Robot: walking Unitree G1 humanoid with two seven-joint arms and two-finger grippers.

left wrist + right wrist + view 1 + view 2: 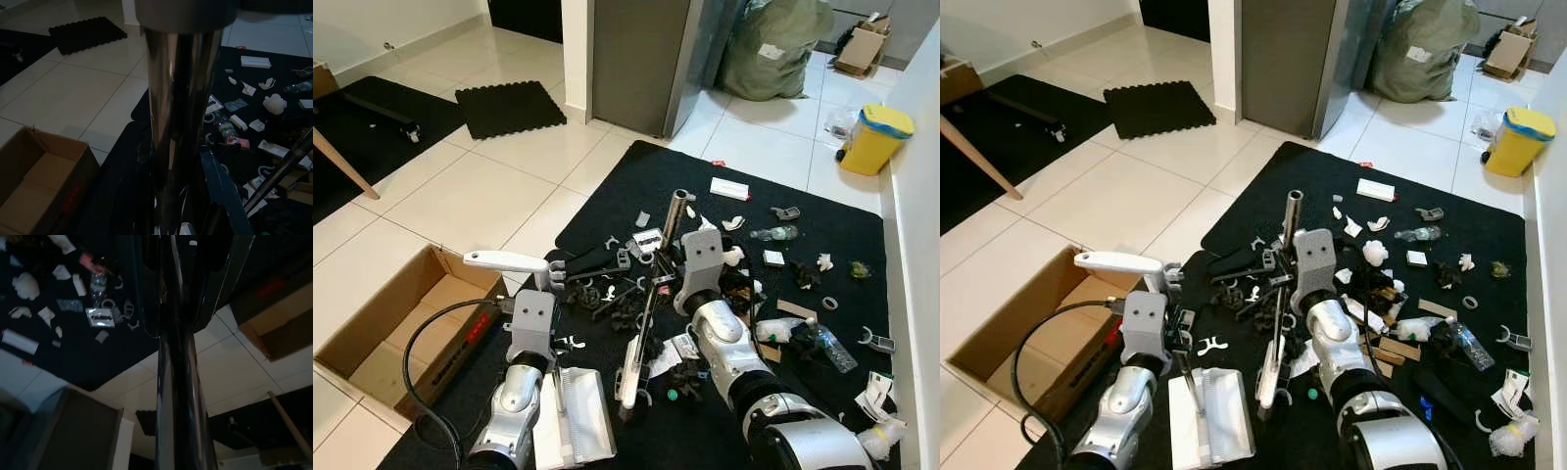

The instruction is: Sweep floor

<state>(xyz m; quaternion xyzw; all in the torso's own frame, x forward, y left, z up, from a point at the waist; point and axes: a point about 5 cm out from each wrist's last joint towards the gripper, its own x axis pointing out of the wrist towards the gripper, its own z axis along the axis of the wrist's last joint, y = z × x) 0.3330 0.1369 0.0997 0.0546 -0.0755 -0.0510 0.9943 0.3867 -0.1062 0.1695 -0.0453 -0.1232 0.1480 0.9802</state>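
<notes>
Left eye view looks down on one black mat laid over white floor tiles, strewn with too many scraps of litter to count: white paper bits, black plastic parts, two clear bottles. Two silver arms reach forward. One left gripper sits at the mat's near left edge, its fingers closed round the metal pole of one white dustpan, which rests on the mat beside the left forearm. One right gripper is near the middle of the mat, its fingers closed round the metal broom pole, which rises upright among the litter; the broom's head lies on the mat between the two forearms. Left of the mat stands one open cardboard box with one black cable looping across it. Farther back are one small dark mat, one grey cabinet, one full green sack and one yellow bin by the right wall.
</notes>
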